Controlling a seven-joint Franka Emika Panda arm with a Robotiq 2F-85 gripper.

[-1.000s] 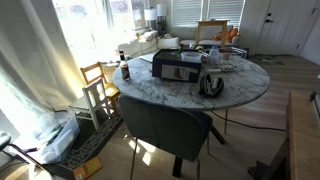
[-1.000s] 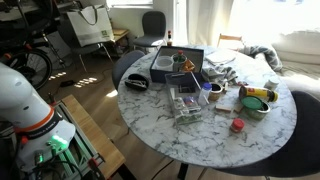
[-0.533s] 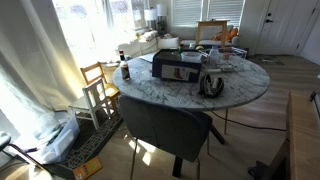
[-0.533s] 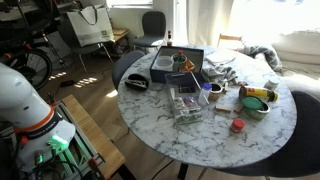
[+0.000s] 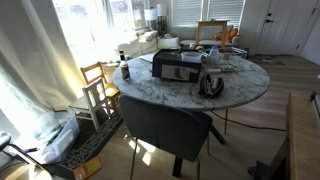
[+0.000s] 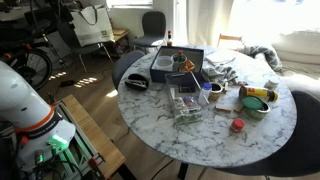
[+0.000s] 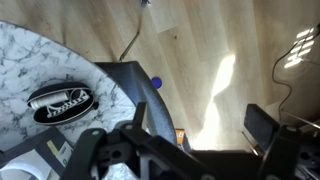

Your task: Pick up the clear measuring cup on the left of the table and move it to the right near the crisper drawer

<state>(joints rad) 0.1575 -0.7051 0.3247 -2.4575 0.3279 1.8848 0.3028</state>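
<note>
The cup [image 6: 185,103], a clear, round-looking vessel as far as an exterior view showed, stood about mid-bench [image 6: 205,145]. It was inside the dark open box.

The claw [image 7: 178,135] was nowhere close. In the wrist view its fingers were spread wide with nothing between them, hanging past the bench's edge over wood floor and a dark chair [image 7: 135,85]. An open black case [image 7: 60,103] lay on the marble to its left. I could not make out the claw in either exterior view.

Judging from that, the grasp had not begun and the whole reach lay ahead. The path in would likely cross the case, so a low approach could clip it. The cup's clear walls make its edges hard to read, and a smooth wall could slip out of a shallow pinch. Fingers arriving off-centre could shove the cup into the box's wall. At the set-down beside the drawer, a wide swing could knock the drawer's wall.

Counted: one cup, one drawer, one case, one bowl [image 6: 257,100] at the right, one red lid [image 6: 237,125] nearer, one claw.
</note>
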